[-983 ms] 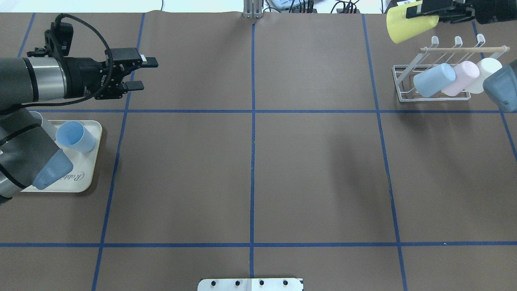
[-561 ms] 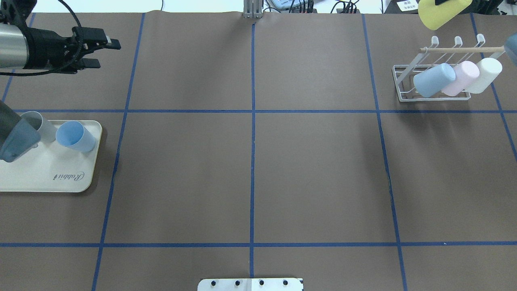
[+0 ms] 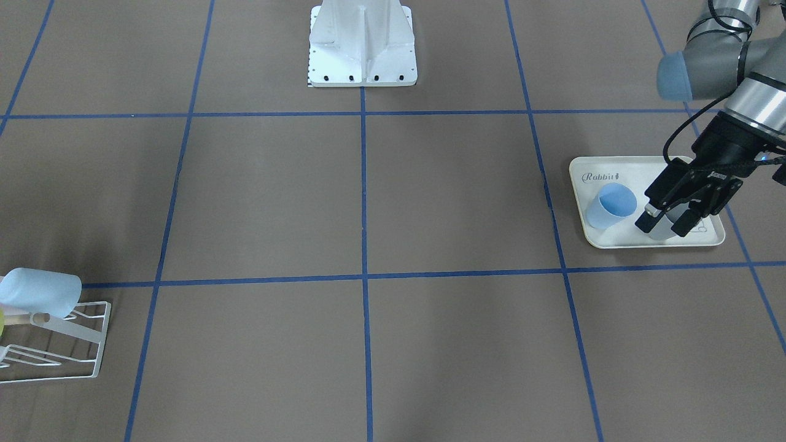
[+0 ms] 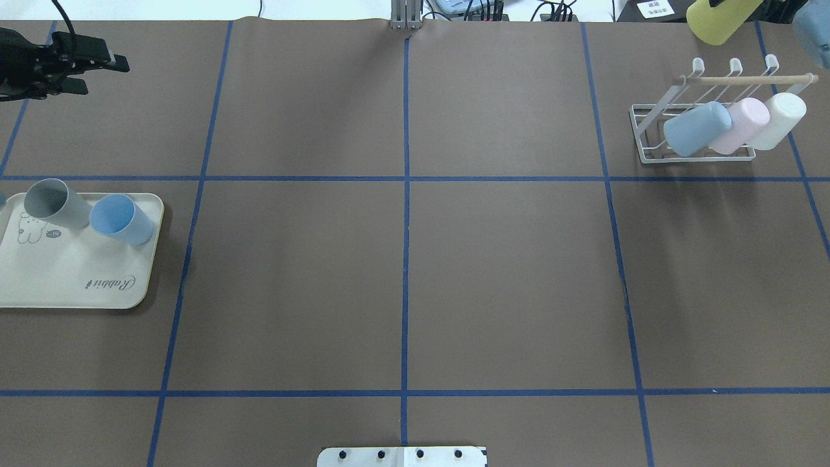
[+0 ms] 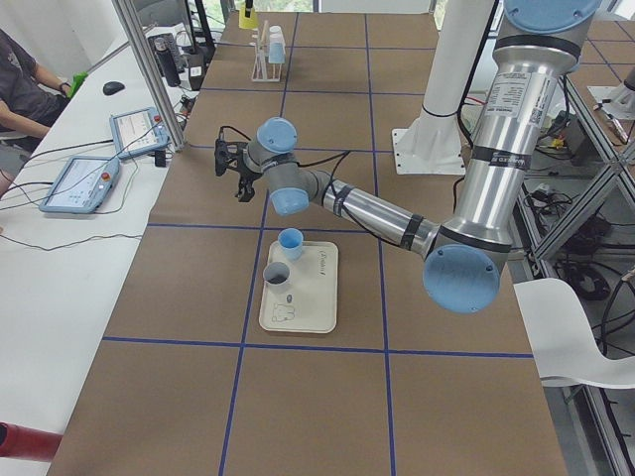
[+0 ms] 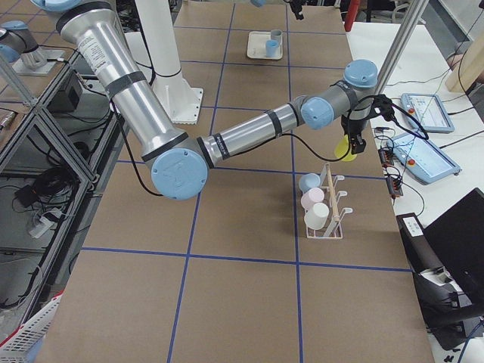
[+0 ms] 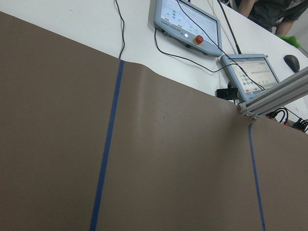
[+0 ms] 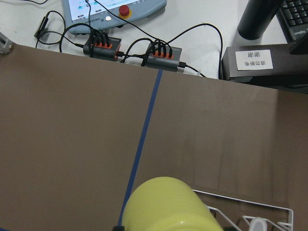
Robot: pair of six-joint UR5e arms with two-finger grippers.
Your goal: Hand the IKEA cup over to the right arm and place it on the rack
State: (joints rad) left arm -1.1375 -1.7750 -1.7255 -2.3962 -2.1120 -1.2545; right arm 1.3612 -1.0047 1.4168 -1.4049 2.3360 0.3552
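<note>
Holding yellow plastic IKEA cup aloft in closed right fingers just beyond white wire rack, with left fingers open and empty, so handover judged done, only racking left.

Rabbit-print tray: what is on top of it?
A grey cup and a blue cup, both upright, side by side at one end of the tray. Whatever is beneath them is covered.

Yellow cup top-R, nr rack; 3 cups on rack; tray, 2 cups, far L.
</note>
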